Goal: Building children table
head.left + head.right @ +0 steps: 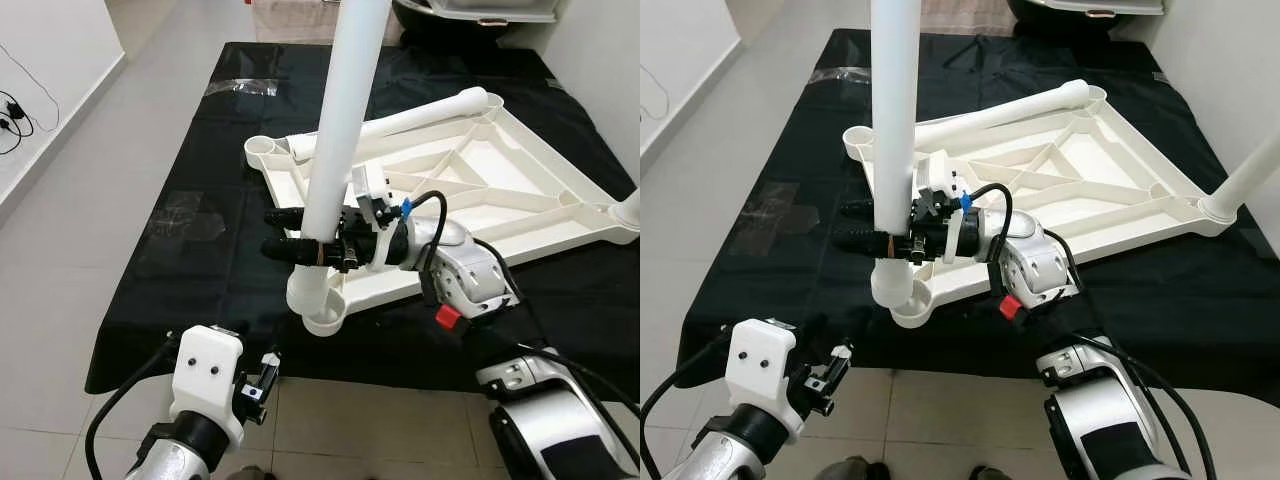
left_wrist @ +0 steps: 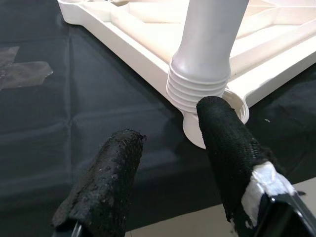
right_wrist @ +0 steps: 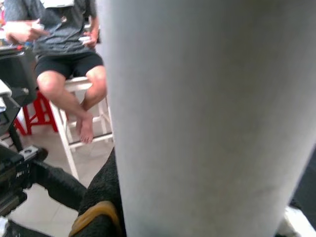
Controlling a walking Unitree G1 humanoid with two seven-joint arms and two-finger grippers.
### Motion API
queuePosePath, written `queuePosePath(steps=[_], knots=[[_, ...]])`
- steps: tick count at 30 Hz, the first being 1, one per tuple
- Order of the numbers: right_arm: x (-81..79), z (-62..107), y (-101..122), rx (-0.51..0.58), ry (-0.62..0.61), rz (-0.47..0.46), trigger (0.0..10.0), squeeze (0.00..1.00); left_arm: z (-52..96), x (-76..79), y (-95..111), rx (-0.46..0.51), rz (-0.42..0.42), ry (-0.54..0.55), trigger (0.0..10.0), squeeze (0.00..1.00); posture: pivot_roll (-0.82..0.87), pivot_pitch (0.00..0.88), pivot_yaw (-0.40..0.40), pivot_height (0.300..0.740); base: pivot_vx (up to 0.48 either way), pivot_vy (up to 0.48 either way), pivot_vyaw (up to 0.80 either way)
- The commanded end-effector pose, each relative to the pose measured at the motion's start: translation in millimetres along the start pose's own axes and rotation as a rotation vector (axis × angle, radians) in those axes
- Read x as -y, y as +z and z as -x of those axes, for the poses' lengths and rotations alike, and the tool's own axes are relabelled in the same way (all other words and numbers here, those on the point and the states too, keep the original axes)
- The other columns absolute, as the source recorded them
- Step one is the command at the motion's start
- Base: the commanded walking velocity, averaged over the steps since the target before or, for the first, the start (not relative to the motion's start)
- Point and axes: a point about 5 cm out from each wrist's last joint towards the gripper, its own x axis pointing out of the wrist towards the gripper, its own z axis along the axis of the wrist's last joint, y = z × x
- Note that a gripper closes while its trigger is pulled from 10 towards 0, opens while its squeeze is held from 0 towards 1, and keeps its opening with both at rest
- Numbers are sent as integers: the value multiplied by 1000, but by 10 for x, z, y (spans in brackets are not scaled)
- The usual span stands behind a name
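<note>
A white plastic tabletop (image 1: 520, 190) lies upside down on a black cloth (image 1: 200, 160). One white leg (image 1: 340, 120) is held upright beside its near corner socket (image 1: 322, 318). My right gripper (image 1: 278, 232) is shut on that leg low down, its black fingers (image 1: 855, 240) sticking out past it. The right wrist view sees the leg (image 3: 207, 113) very close. My left gripper (image 2: 170, 123) hangs open near the cloth's front edge, facing the leg's ribbed base (image 2: 197, 84) and holding nothing. A second leg (image 1: 420, 115) lies across the far side. A third leg (image 1: 1245, 175) stands at the right corner.
Clear tape patches (image 1: 185, 215) stick to the cloth. Light floor tiles (image 1: 380, 420) run along its front edge. Cables (image 1: 15, 110) hang by the left wall. In the right wrist view a person (image 3: 69, 74) sits on a white stool beyond the leg.
</note>
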Motion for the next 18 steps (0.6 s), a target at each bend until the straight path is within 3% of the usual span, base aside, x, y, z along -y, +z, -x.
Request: queuePosePath(steps=[1, 18], knots=[[-13, 15, -32, -25, 42, -7, 10000, 0, 29, 17, -8, -16, -1, -7, 10000, 0, 200, 225, -29, 740, 0, 0, 0], [-59, 128, 48, 0, 177, -47, 10000, 0, 12, 23, -17, -22, -5, -12, 10000, 0, 192, 222, -32, 740, 0, 0, 0]])
